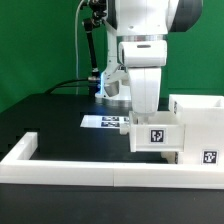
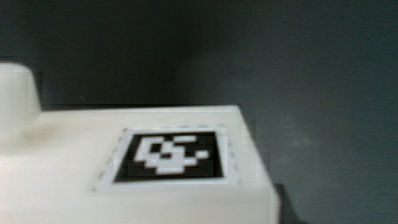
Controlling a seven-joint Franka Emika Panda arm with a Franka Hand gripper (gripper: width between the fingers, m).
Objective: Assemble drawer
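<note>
A small white tray (image 1: 157, 135) with a square marker tag hangs above the table under my gripper (image 1: 146, 118). It is level with the middle of the tall white box housing (image 1: 198, 120), at the housing's side toward the exterior view's left. The gripper comes down from above and is shut on the tray; its fingertips are hidden behind it. In the wrist view the tray (image 2: 107, 190) fills the lower left, its tag (image 2: 173, 155) very close. Another tag (image 1: 208, 157) shows low on the housing side. A second tray cannot be made out.
The long low white border wall (image 1: 90, 168) runs along the front, with a corner piece (image 1: 22, 148) at the exterior view's left. The marker board (image 1: 105, 121) lies on the black table behind the gripper. A rounded white shape (image 2: 15, 95) sits at the wrist view's edge.
</note>
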